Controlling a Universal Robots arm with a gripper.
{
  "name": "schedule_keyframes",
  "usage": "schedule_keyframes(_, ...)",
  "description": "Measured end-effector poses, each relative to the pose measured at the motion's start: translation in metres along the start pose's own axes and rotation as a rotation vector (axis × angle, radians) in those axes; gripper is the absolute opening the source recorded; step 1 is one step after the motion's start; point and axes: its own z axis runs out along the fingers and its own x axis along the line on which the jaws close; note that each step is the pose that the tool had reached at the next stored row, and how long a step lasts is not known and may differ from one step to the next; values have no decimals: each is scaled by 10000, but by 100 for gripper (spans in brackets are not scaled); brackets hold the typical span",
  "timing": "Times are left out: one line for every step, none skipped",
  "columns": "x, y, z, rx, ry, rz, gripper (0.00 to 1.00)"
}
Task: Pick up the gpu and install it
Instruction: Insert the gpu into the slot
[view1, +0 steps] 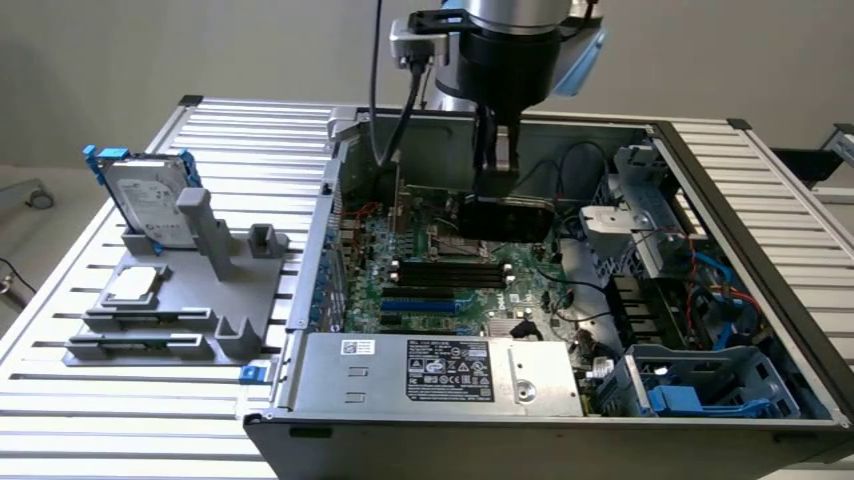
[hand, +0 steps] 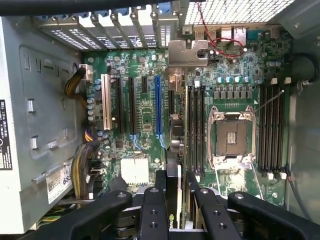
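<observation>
Black gpu (view1: 511, 217) clamped in hand (view1: 497, 178), hanging above motherboard (view1: 416, 262).

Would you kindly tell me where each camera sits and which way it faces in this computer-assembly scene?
Exterior view: off the arm, raised, looking down into the open computer case on the slatted table; the arm and its gripper, holding the gpu, show.
Wrist view: on the wrist, looking along the fingers down at the motherboard; the black fingers show.
Shared: the gpu, the motherboard and the grey power supply.
</observation>
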Motion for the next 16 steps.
schedule_keyframes(22, 0, 14, 0, -16, -38, 27)
schedule_keyframes(44, 0, 26, 0, -30, -75, 27)
schedule_keyframes(66, -1, 39, 1, -46, -112, 27)
schedule_keyframes(87, -1, 53, 1, -62, -149, 27)
schedule_keyframes(105, 2, 68, 2, -78, -180, 27)
schedule_keyframes(117, 15, 88, 2, -88, -194, 27)
schedule_keyframes(128, 30, 105, 2, -94, -206, 27)
schedule_keyframes(138, 47, 123, 1, -101, -217, 27)
schedule_keyframes(148, 66, 141, 2, -108, -226, 27)
schedule_keyframes(159, 83, 159, 2, -112, -234, 27)
schedule_keyframes(170, 101, 178, 1, -116, -244, 27)
schedule_keyframes(181, 118, 196, 1, -121, -253, 27)
schedule_keyframes(191, 136, 214, 1, -126, -262, 27)
schedule_keyframes(201, 155, 232, 2, -131, -270, 27)
schedule_keyframes(211, 174, 250, 2, -137, -277, 27)
schedule_keyframes(221, 195, 269, 2, -140, -285, 27)
